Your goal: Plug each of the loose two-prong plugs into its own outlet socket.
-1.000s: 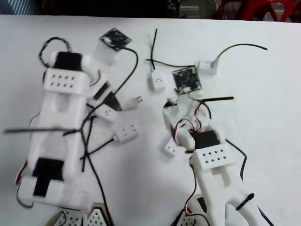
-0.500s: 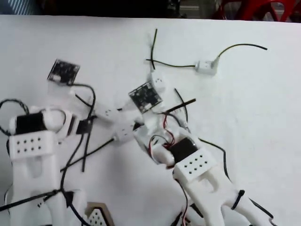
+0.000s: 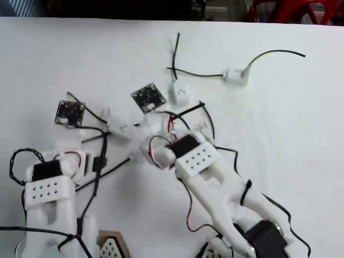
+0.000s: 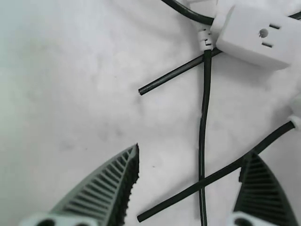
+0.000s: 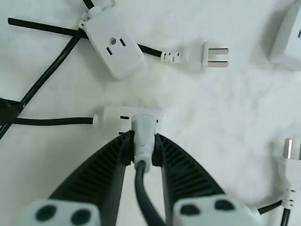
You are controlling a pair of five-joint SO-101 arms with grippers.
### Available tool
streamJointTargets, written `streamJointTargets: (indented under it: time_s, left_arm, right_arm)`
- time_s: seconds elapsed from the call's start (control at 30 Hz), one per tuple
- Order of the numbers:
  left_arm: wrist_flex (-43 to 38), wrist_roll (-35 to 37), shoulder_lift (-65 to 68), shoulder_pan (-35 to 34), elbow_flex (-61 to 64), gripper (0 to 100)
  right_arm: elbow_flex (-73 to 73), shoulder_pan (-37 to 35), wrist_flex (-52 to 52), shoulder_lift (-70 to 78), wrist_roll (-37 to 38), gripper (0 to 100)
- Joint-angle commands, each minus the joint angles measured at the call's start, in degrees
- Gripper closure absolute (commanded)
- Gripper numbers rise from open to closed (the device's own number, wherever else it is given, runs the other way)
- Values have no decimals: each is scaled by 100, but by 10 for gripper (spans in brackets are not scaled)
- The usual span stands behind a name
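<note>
The plug [image 5: 142,136] hides its prongs at the outlet socket [image 5: 117,117] — depth unclear; another socket [image 5: 288,35] runs off the edge.

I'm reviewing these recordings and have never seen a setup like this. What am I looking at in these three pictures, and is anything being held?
These are two small white robot arms at a white table, each ending in a two-fingered pincer. The wide picture looks down from a fixed camera: the left arm sits at the lower left, the right arm extends toward the middle. The other two pictures come from cameras on the wrists. On the table lie white sockets and plugs on black cords, for instance a loose plug beside a free socket. The left pincer is open above cords, holding nothing. The right pincer is shut on a white plug whose front sits against another socket; its prongs are hidden.
</note>
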Motion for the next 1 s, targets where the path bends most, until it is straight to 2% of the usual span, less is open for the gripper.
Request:
streamJointTargets:
  time_s: [0.0,0.6,0.83,0.97]
  left_arm:
    - [-229,35,-163,-57,62,666]
    - [-229,35,-163,-251,79,666]
    - [-229,44,-163,-295,88,666]
    - [-237,44,-163,-374,88,666]
  right_arm:
    - [-343,171,-101,268,-44,981]
    - [-396,136,-259,848,-26,981]
    - [-1556,-22,884,1613,-44,981]
    - [-1996,-92,1165,2325,-35,981]
